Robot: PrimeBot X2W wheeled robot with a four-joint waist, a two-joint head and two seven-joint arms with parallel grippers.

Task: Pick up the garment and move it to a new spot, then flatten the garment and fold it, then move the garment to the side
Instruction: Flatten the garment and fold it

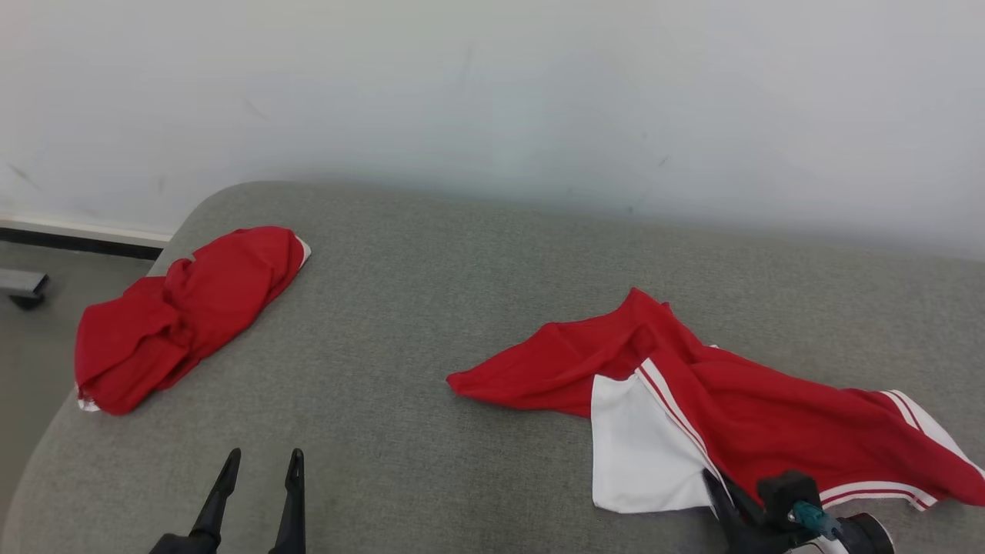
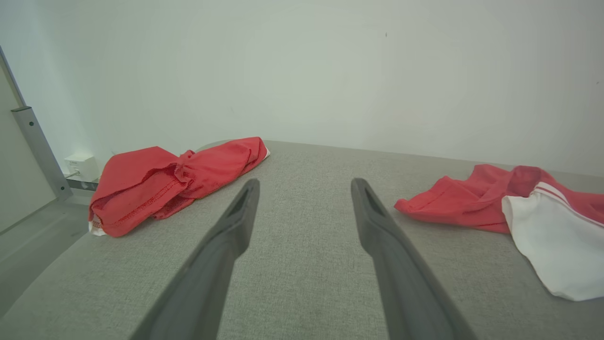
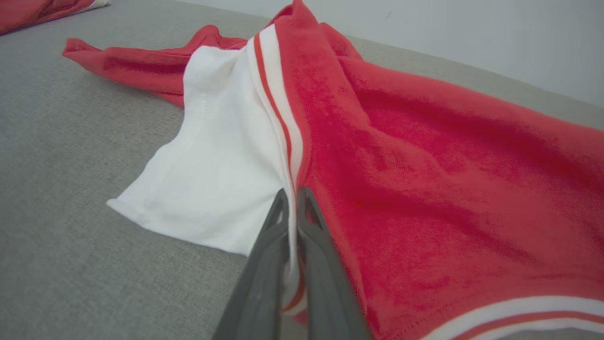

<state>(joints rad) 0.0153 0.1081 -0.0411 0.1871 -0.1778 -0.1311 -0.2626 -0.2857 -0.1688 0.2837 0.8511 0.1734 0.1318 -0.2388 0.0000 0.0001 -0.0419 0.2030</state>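
The garment [image 1: 739, 408] is red with a white panel and white stripes, lying crumpled on the right of the grey surface [image 1: 431, 323]. It also appears in the right wrist view [image 3: 401, 156] and at the right of the left wrist view [image 2: 514, 203]. My right gripper [image 3: 292, 196] is shut on its near edge, pinching the striped seam between white and red; in the head view this gripper [image 1: 719, 485] sits at the garment's lower edge. My left gripper [image 1: 262, 462] hovers open over bare surface at the lower left, its fingers [image 2: 236, 217] spread wide.
A second red garment [image 1: 181, 312] lies bunched at the surface's far left edge, also in the left wrist view [image 2: 174, 177]. A pale wall [image 1: 492, 92] stands behind. Floor drops off to the left [image 1: 31, 362], with a white socket box [image 2: 81, 166] by the wall.
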